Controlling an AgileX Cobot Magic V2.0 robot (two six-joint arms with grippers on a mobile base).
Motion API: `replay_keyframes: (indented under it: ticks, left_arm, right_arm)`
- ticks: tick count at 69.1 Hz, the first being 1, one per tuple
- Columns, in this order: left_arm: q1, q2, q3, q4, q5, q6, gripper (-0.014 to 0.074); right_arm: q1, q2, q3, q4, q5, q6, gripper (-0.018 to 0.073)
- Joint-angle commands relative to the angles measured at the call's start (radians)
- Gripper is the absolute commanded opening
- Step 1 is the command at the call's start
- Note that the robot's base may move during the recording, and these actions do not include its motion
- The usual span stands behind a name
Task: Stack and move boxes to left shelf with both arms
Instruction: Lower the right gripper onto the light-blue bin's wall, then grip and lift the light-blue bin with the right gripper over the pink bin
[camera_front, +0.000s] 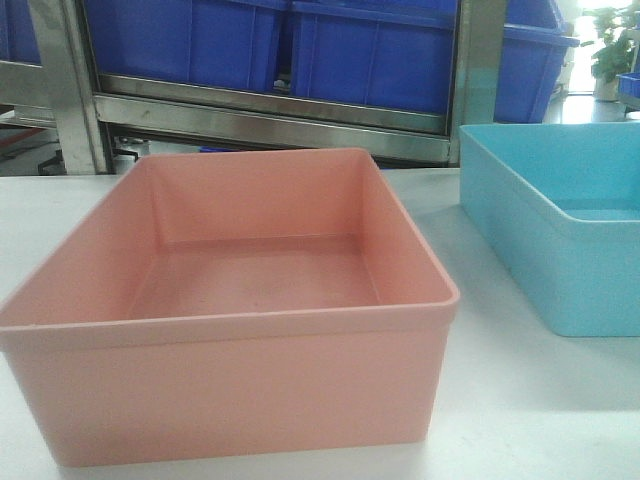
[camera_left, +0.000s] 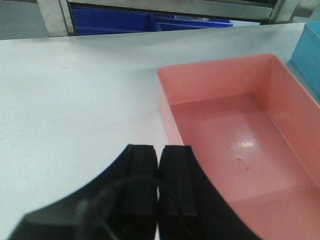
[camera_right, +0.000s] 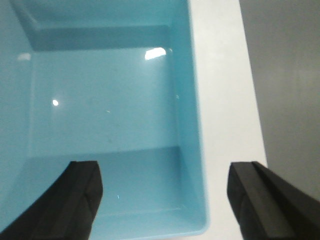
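Nothing is stacked yet: the salmon-pink bin (camera_left: 240, 135) sits just right of the empty, closed left gripper (camera_left: 159, 185), while the wide-spread, empty right gripper (camera_right: 165, 200) straddles a side wall of the sky-blue bin (camera_right: 100, 100).

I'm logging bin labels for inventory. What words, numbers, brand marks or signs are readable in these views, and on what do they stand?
None: no text can be read in any view.
The pink bin, the light-blue bin, the dark-blue crates, the steel rack bar and the white table show no print, sticker or moulded mark.
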Motion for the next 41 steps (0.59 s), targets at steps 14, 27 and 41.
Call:
replay_keyframes:
  ticks: [14, 27, 41]
  left_arm:
    - [-0.007, 0.001, -0.028, 0.014, -0.056, 0.003, -0.0007]
    - [-0.007, 0.001, -0.028, 0.014, -0.055, 0.003, -0.0007]
    - [-0.007, 0.001, -0.028, 0.014, -0.054, 0.003, -0.0008]
  right_arm:
    - [-0.119, 0.210, -0.188, 0.020, 0.053, -0.210, 0.0624]
    - [-0.134, 0.328, -0.189, 0.132, -0.032, -0.302, 0.0624]
    - [-0.134, 0.436, -0.189, 0.134, -0.077, -0.319, 0.0624]
